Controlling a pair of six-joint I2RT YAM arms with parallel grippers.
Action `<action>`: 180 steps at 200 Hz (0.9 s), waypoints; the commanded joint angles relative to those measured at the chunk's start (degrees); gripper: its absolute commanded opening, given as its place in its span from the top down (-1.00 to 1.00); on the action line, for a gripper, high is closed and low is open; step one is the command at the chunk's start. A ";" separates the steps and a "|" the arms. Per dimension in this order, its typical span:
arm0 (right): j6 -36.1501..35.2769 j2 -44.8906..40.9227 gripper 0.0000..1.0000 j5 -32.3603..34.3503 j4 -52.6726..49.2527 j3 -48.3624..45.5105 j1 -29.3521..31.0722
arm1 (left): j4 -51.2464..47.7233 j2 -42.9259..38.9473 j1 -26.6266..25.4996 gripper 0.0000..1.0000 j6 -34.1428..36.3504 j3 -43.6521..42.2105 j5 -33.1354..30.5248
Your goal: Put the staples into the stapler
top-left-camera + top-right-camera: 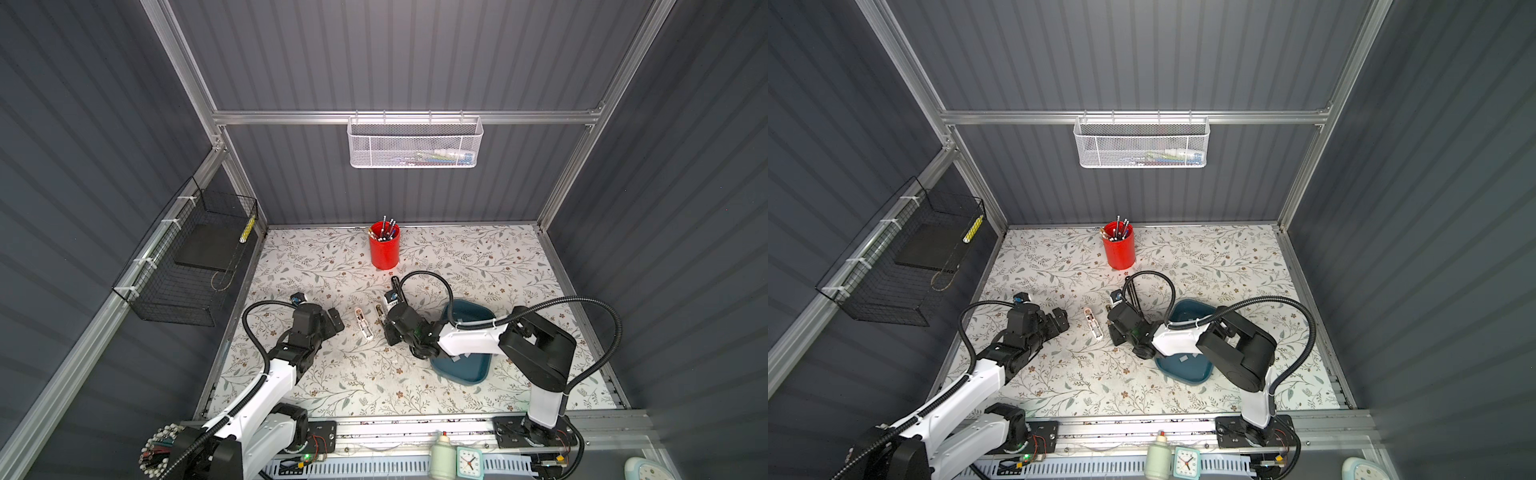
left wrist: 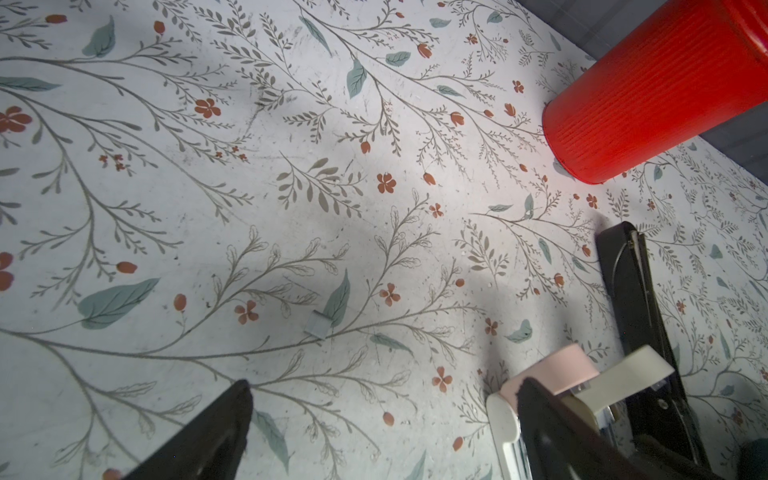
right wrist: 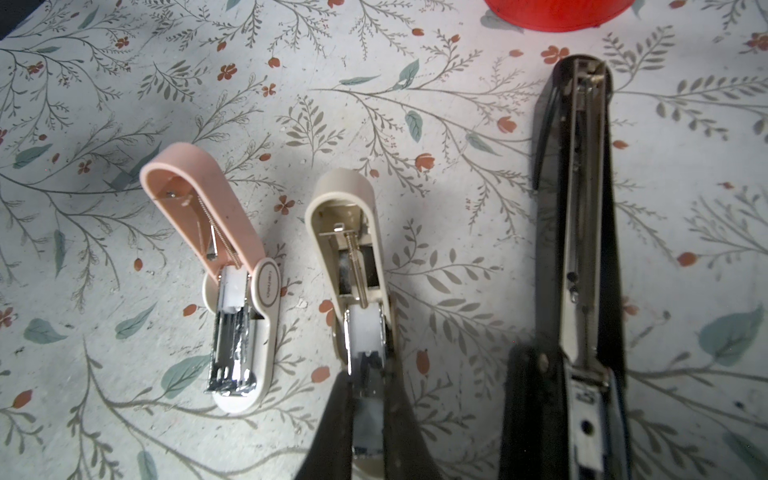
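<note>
Floral tabletop (image 1: 457, 266): left gripper (image 2: 386, 386) released wide; right gripper (image 3: 370, 376) clenched on staples (image 3: 368, 419) over the open cream stapler (image 3: 345, 199).

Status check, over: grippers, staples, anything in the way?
Left gripper open beside pink stapler. Right gripper shut, apparently on a staple strip in cream stapler channel. One loose strip on table; nothing blocking.
</note>
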 commanded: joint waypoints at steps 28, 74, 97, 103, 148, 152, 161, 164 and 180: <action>-0.12 1.52 0.80 0.42 -0.90 1.38 -0.17 | -0.07 0.09 0.55 -0.99 -0.08 0.64 -0.44; -0.05 1.26 0.82 0.70 -0.75 1.21 -0.24 | -0.10 0.03 0.54 -0.99 -0.04 0.64 -0.45; -0.13 0.28 0.82 0.88 0.60 0.06 -0.16 | -0.08 0.08 0.53 -0.99 -0.06 0.64 -0.36; -0.13 0.05 0.82 0.74 0.92 -0.12 -0.21 | -0.05 0.09 0.54 -0.99 -0.04 0.64 -0.35; -0.13 0.07 0.82 0.87 0.43 0.13 -0.16 | 0.01 0.16 0.54 -0.99 -0.04 0.64 -0.33; -0.13 0.10 0.82 0.82 0.42 0.12 -0.21 | -0.01 0.17 0.50 -0.99 -0.04 0.66 -0.30; -0.13 0.11 0.82 0.84 0.50 0.09 -0.29 | 0.01 0.26 0.48 -0.99 -0.05 0.72 -0.33; -0.05 0.19 0.82 0.85 0.43 0.19 -0.18 | -0.01 0.26 0.50 -0.99 -0.04 0.71 -0.31; -0.04 0.40 0.82 0.84 0.00 0.50 -0.15 | 0.06 0.34 0.52 -0.99 -0.04 0.73 -0.35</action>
